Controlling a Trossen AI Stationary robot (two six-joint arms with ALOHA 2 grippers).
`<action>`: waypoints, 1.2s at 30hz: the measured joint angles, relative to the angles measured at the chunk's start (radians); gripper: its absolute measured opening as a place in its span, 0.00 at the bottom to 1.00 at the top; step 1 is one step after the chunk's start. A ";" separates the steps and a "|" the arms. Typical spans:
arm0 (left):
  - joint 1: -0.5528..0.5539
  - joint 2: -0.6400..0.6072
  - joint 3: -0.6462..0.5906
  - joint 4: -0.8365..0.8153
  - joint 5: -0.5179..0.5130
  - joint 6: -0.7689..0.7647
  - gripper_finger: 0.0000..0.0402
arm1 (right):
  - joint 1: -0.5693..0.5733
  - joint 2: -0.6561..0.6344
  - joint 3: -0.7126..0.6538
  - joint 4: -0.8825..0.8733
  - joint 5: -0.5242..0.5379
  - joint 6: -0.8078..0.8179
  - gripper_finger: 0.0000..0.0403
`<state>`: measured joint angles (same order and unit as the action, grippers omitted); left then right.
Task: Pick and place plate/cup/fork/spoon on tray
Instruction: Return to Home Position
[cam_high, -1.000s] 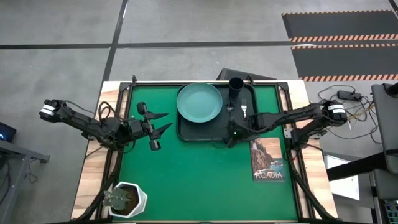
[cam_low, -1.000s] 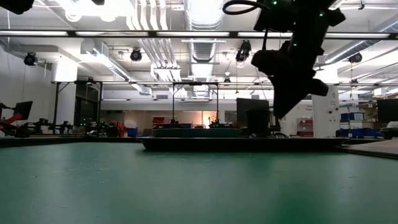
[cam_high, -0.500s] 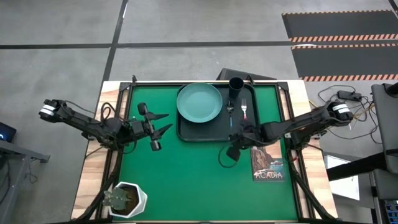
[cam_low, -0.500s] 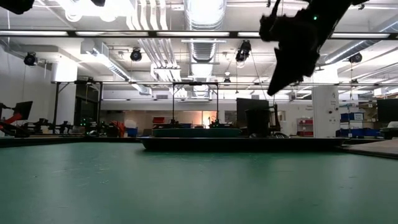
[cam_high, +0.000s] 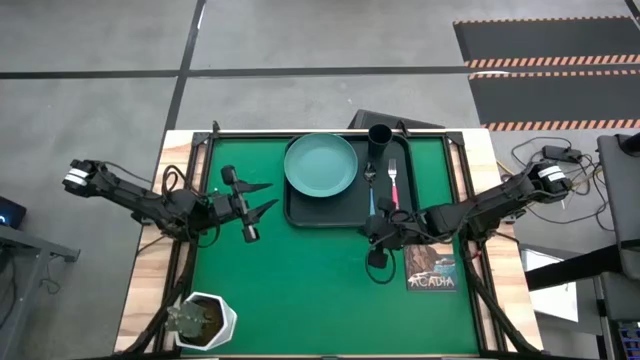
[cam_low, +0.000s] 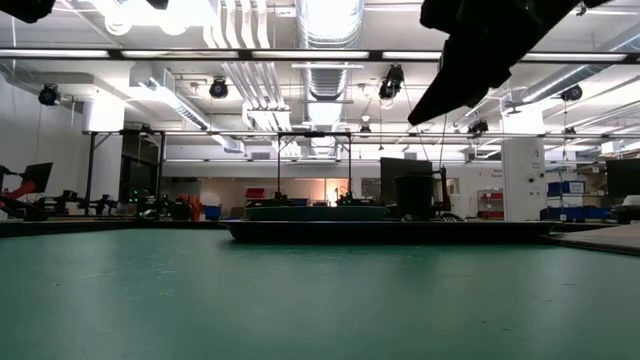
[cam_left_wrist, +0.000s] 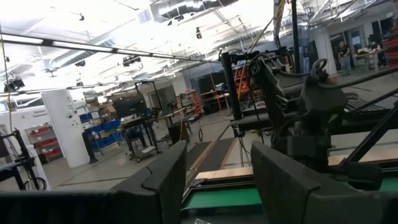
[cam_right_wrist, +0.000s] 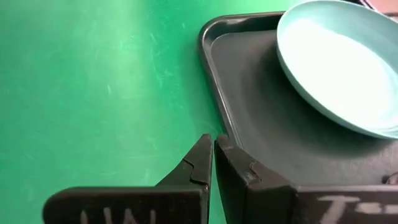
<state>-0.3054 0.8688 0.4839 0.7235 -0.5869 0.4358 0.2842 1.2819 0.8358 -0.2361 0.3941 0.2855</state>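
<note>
On the green surface (cam_high: 300, 290) we see the largest thing, the black tray (cam_high: 300, 215), lying at the far middle and already carrying all four pieces. The teal plate (cam_high: 321, 165) fills its left part. It looks rigid and light, with a smooth rim likely to slip, so we would take it by the raised edge rather than the face. Beside the tray's near right corner lies the "ACADIA" picture book (cam_high: 431, 258), and a white hexagonal plant pot (cam_high: 205, 320) stands at the near left corner of the surface.

Our right pincer (cam_high: 377, 243) hangs just off the tray's near edge, between tray and book. In its own wrist view the two fingers (cam_right_wrist: 202, 163) stand pressed together, holding nothing. Our left pincer (cam_high: 262, 196) waits above the left side of the surface, its fingers spread apart and empty.

The black cup (cam_high: 379, 139) stands upright at the tray's far right. It is stiff and narrow, and best gripped across its wall. The spoon (cam_high: 371, 185) and the fork (cam_high: 394, 180) lie side by side just in front of it. They are thin, hard and low-lying, and we would pinch each across its handle. We judge the placing done.
</note>
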 joint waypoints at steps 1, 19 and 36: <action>0.000 -0.001 0.000 0.000 0.000 0.000 0.40 | -0.001 -0.002 -0.014 0.025 0.001 -0.017 0.02; 0.000 -0.001 0.000 -0.010 -0.002 -0.005 0.40 | -0.001 -0.061 -0.089 0.152 -0.009 -0.233 0.02; -0.005 -0.003 0.000 -0.090 -0.003 -0.123 0.40 | -0.001 -0.382 -0.313 0.363 -0.009 -0.341 0.02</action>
<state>-0.3099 0.8653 0.4835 0.6337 -0.5896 0.3130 0.2832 0.8996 0.5231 0.1269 0.3847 -0.0552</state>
